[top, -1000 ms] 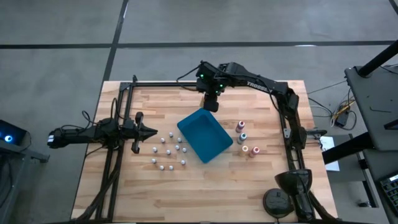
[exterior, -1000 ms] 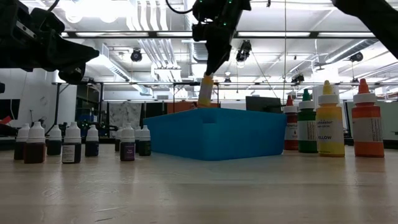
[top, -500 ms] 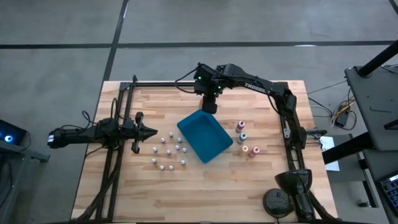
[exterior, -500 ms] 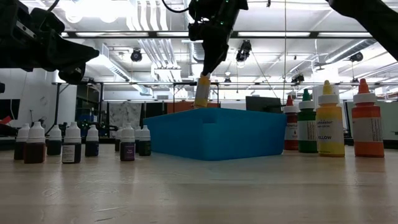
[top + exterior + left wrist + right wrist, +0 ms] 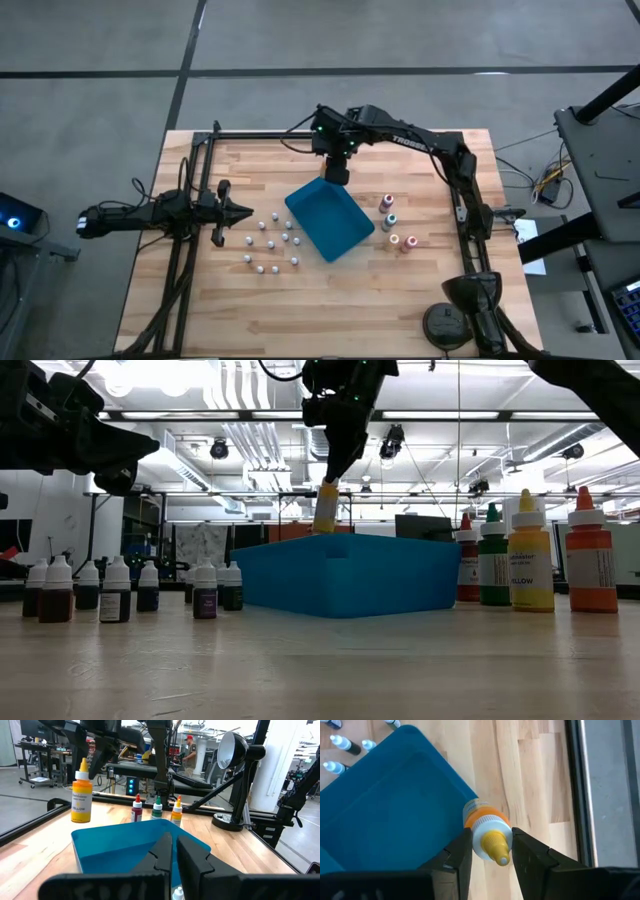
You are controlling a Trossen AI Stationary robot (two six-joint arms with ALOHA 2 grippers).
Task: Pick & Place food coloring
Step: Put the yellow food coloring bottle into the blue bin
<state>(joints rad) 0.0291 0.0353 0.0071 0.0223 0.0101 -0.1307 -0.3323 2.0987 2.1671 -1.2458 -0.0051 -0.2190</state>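
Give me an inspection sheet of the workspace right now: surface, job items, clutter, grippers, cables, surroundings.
Surface: wooden table.
Job items: yellow bottle held above the edge of the blue tray; four coloured-top bottles and white-topped small bottles stand on either side of the tray.
Clutter: desk lamp at a table corner.
Grippers: right gripper clamps the yellow bottle; left gripper shut, idle beside the small bottles.
Cables: wires off the table's side.
Surroundings: a person far behind.

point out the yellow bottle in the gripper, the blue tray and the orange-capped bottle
yellow bottle [image 5: 487, 832], right wrist view, white collar under the cap
blue tray [image 5: 335, 228], high view, bare floor
orange-capped bottle [image 5: 591, 565], low view, label
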